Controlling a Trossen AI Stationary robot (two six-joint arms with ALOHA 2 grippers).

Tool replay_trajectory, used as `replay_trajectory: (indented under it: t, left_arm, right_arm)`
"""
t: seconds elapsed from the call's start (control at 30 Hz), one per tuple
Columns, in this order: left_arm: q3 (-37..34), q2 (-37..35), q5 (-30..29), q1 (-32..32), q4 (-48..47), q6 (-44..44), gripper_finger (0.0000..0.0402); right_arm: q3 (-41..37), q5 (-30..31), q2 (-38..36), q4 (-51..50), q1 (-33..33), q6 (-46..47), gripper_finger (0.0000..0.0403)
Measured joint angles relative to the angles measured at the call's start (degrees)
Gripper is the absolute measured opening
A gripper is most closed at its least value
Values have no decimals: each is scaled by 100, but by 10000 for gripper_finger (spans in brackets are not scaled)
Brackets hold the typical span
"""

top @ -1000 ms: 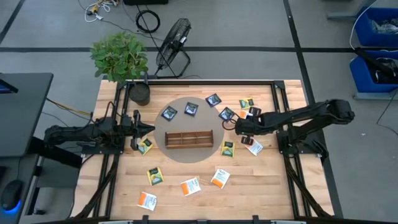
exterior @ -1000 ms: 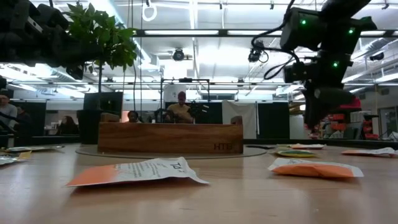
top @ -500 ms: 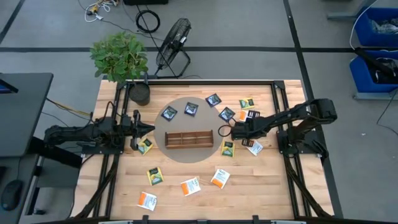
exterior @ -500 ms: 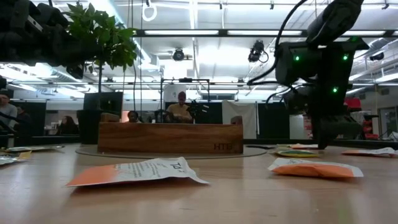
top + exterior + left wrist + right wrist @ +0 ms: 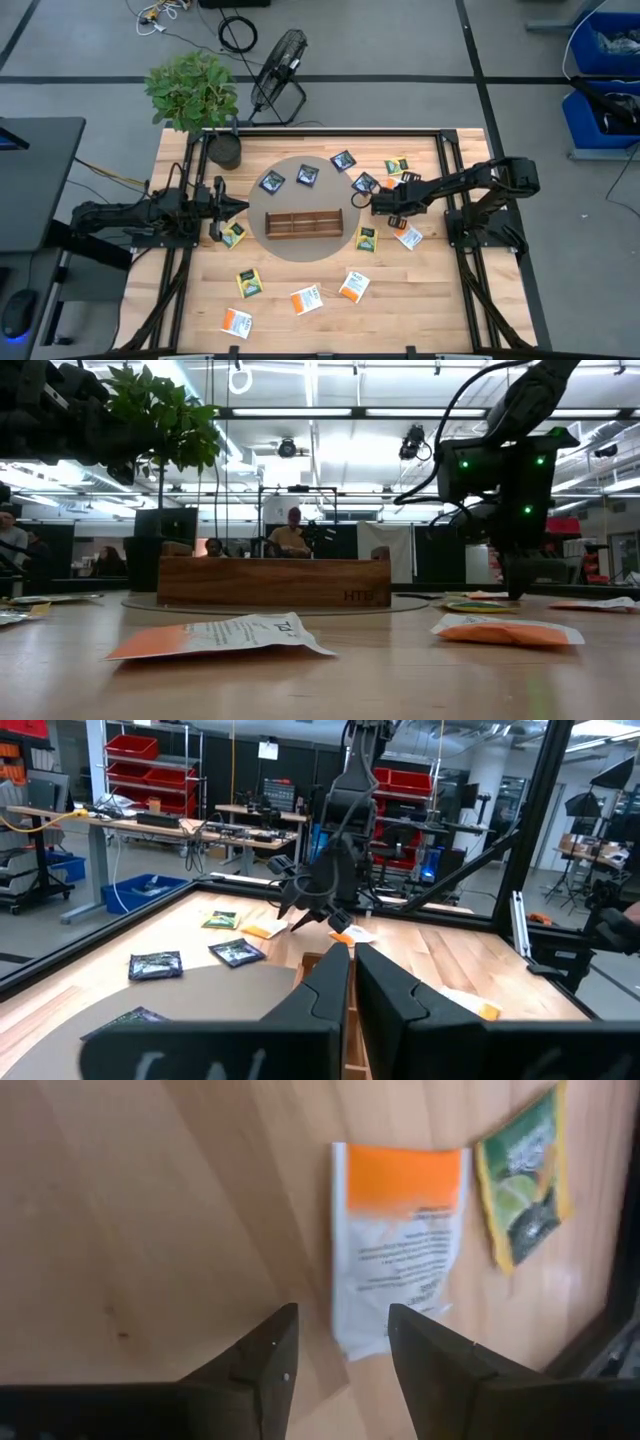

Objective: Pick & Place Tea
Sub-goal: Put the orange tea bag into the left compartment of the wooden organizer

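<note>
Orange sachet [image 5: 400,1250] flat on bare wood, green sachet [image 5: 525,1175] just beside. R gripper [image 5: 340,1345] over its near edge, jaws spread, nothing pinched. Risk: flat foil slides, fingers skid off. L gripper [image 5: 228,208] parked by tray [image 5: 303,222], jaws pressed together.

Count around the tray [image 5: 304,212]: four navy sachets [image 5: 271,181], four yellow-green sachets [image 5: 249,283], five orange-and-white sachets [image 5: 352,287], one tray.

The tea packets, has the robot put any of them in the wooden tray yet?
No: the wooden tray looks empty, and the tea packets lie scattered on the table. The right hand hangs open over an orange-and-white packet without gripping it. The left hand waits shut beside the tray. All sorting remains.
</note>
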Motion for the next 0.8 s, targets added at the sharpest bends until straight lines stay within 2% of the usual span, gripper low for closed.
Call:
replay_trajectory:
  t: [0.4, 0.57, 0.73, 0.8]
  left_arm:
    - [1, 1, 0, 0, 11, 1, 25]
    - [1, 1, 0, 1, 11, -1, 25]
    - [1, -1, 0, 2, 11, -1, 25]
    - [0, -1, 0, 2, 11, -1, 25]
  right_arm:
    - [11, -614, -20, 165, -633, -385, 153]
    - [11, -877, -22, 231, -750, -505, 101]
    - [7, -1032, -14, 302, -797, -487, 18]
    - [4, -1030, -13, 315, -799, -464, 9]
